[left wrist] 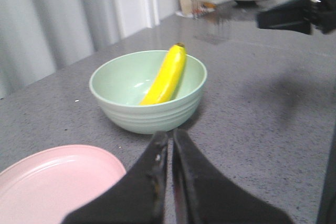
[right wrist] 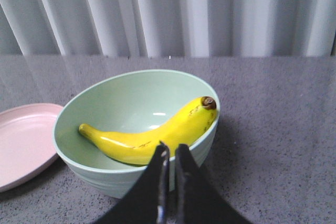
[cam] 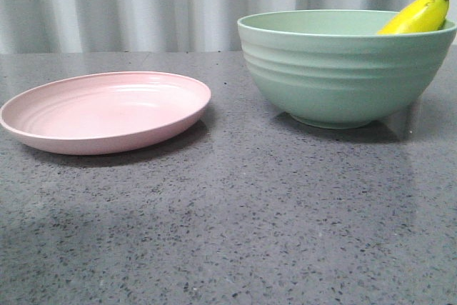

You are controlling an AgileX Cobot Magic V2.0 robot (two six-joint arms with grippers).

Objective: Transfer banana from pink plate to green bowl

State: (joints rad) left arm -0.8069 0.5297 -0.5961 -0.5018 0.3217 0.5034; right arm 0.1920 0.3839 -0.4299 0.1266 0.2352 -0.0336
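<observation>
Yellow banana [right wrist: 152,135] (one) inside one green bowl [right wrist: 131,103].

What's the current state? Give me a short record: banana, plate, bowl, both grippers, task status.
banana: lying inside the green bowl, dark tip resting up on the rim
green bowl: upright on the table, right of the plate
pink plate: holds nothing, apart from the bowl
left gripper: shut, holding nothing
right gripper: shut, holding nothing, near the bowl
task status: transfer looks done

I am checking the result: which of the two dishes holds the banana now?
The green bowl holds the banana, whose dark tip leans on the rim. The pink plate beside it holds nothing.
</observation>
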